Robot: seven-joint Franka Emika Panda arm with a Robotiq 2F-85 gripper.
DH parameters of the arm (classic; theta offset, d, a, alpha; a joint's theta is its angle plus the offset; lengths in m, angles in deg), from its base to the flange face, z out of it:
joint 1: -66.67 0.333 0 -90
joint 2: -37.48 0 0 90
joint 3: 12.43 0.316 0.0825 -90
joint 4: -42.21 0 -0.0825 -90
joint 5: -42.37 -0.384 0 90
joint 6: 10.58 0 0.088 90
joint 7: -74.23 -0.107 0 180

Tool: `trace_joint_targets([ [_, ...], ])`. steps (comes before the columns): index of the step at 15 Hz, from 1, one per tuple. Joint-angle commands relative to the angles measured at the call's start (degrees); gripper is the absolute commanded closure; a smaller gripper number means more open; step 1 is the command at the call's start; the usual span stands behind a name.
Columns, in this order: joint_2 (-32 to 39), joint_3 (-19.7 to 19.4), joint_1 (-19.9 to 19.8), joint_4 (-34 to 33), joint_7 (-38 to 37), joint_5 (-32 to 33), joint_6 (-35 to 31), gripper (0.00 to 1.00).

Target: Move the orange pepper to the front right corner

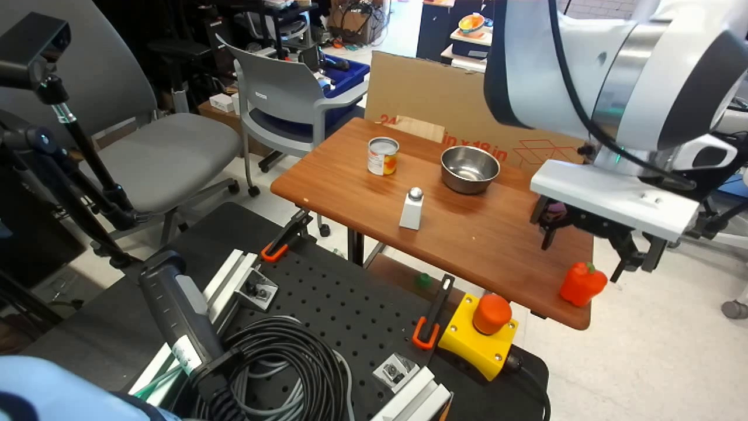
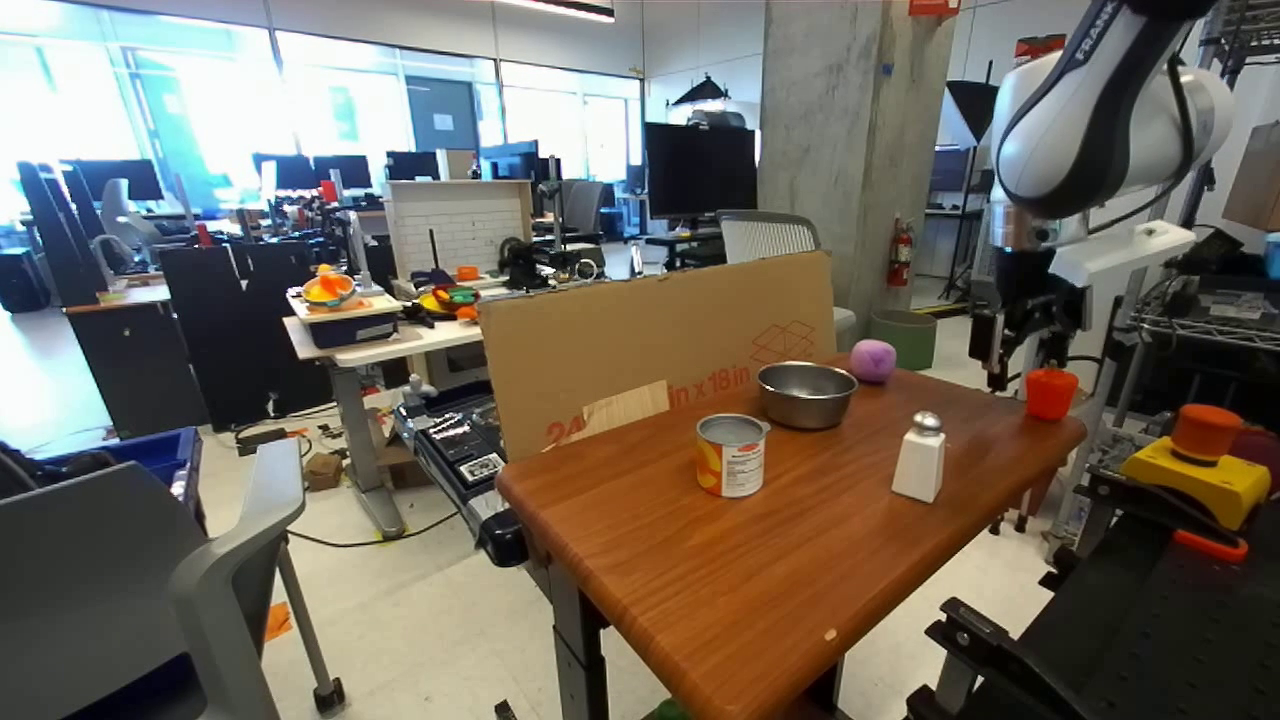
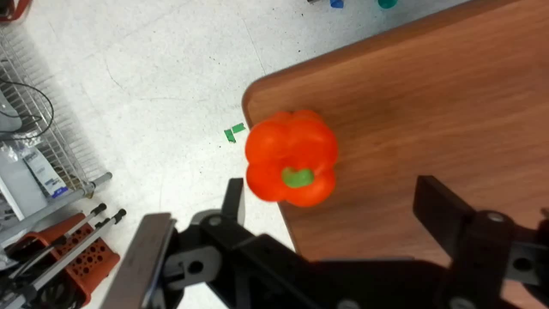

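Sitting @ tbl corner [image 3: 272, 96], orange pepper [image 1: 583, 285] just below hand [image 1: 580, 258].

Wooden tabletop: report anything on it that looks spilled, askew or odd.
Nothing looks spilled or toppled. The orange pepper stands upright but close to the edge of the wooden tabletop, near a corner, so it could be knocked off. A small pale spot shows near an edge; chip or crumb, unclear.

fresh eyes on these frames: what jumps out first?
Probably the bright orange pepper, upright at a table corner, with the robot's open hand close by, not gripping it. Next, the yellow box with its orange-red button on the black perforated board. The shiny metal bowl on the wooden tabletop near the cardboard might come third.
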Motion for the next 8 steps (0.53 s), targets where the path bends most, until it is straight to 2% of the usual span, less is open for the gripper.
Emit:
trace_joint_targets([
  [1,-12.27,-0.94,3.61,5.25,-0.16,4.77,3.04,0.0],
  [4,-20.24,1.92,3.35,7.32,1.24,3.89,7.63,0.0],
  [5,-14.14,1.84,2.5,3.79,-0.11,4.05,4.87,0.0],
  [8,-19.64,3.05,2.4,6.17,0.19,3.86,7.51,0.0],
])
